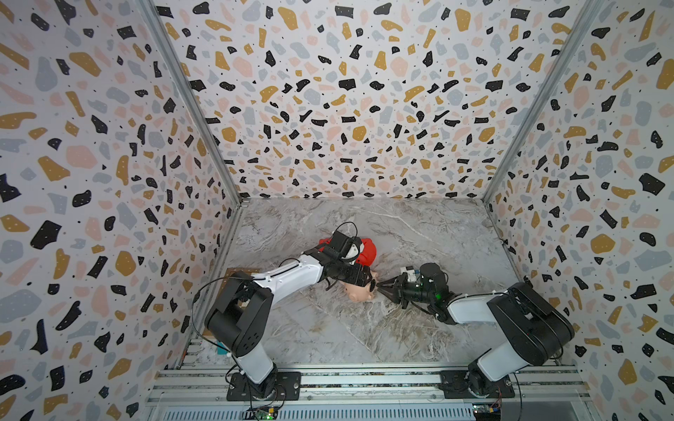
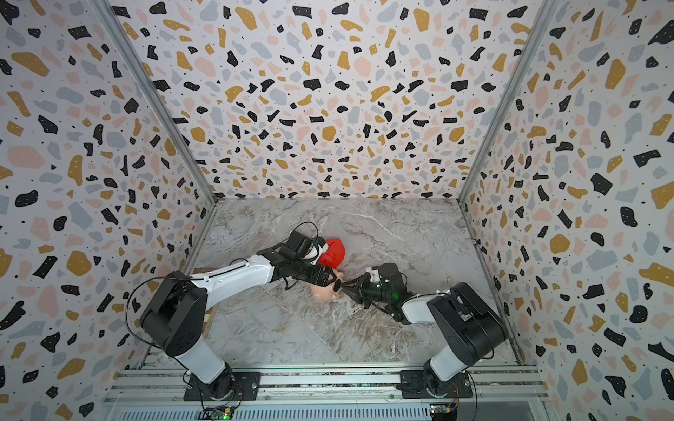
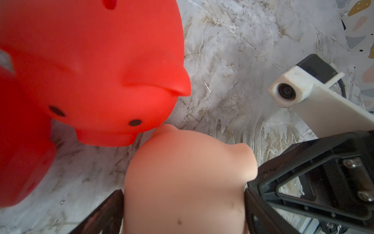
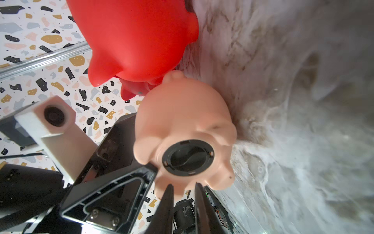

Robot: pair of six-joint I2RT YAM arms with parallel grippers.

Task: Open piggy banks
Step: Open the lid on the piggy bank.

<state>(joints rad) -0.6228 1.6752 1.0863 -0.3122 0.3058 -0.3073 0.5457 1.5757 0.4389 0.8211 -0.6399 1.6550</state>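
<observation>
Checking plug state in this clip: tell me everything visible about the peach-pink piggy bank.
The peach-pink piggy bank is smooth, matte, rounded plastic, with stubby legs around a black round plug still seated in its belly. The left gripper clamps its body from both sides. A small nub on it meets a red piggy bank. It is turned sideways, belly toward the right gripper, whose jaws, narrowly apart, point at the plug; contact is unclear.

The left arm (image 1: 288, 273) reaches low toward mid-bench (image 1: 364, 328), the left gripper (image 3: 185, 187) spread wide and clasping the peach piggy bank (image 3: 182, 160) by both flanks. The right arm (image 1: 470, 310) stretches level to meet it. The right gripper (image 4: 183, 185) has its fingers a narrow gap apart; a grip is unclear.
</observation>
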